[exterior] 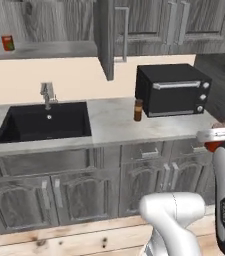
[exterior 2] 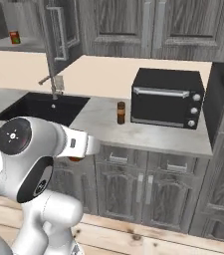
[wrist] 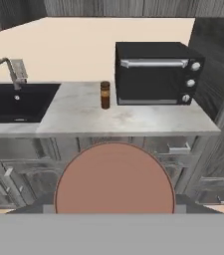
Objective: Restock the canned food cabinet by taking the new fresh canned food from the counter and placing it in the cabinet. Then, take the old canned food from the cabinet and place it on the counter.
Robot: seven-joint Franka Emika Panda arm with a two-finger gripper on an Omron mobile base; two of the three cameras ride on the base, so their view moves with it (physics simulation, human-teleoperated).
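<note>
Item: the counter (exterior: 115, 125), which we are viewing as a long pale marbled run with its front edge lying above the low drawer fronts. Set into its left part is the black sink (exterior: 44, 122), with a faucet (exterior: 47, 94) standing at its back rim. To the right, a small brown jar (exterior: 138, 110) is standing just beside the black oven (exterior: 173, 90), and bare stone is lying between the jar and the sink. Item: the cabinet (exterior: 44, 20), upper left, which is standing open, its door (exterior: 107, 45) projecting edge-on over the counter with the bar handle (exterior: 125, 35) on it. A red can (exterior: 7, 43) is sitting at the far left of the grey shelf (exterior: 54, 49), leaving the rest of the shelf bare. Item: the fingers (exterior: 215, 135), which are hanging in front of the counter's edge, off its right end, and are clamping a round held can (wrist: 114, 179) well apart from the cabinet.
</note>
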